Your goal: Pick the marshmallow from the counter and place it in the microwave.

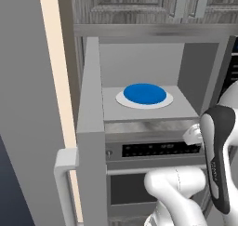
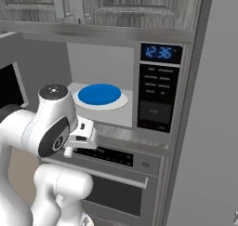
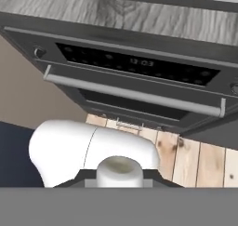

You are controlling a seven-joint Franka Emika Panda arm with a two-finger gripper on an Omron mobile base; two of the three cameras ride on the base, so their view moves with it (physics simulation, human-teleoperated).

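Observation:
The marshmallow (image 3: 118, 170), a small white stubby lump, sits between the two dark fingertips of my gripper (image 3: 118, 175), which is shut on it. The hand view looks down across an oven front to the floor. In the right base view my hand (image 2: 82, 131) hangs just below the microwave's (image 2: 104, 62) opening, left of its middle. The microwave stands open, with a blue disc (image 1: 144, 94) on a white turntable inside and its door (image 1: 89, 127) swung out to the left. The counter is out of view.
The black keypad (image 2: 157, 96) with a blue clock is right of the cavity. Directly below is an oven with a dark control panel (image 3: 135, 62) and a bar handle (image 3: 135, 95). Wooden floor (image 3: 197, 160) lies beneath. Grey cabinet walls flank both sides.

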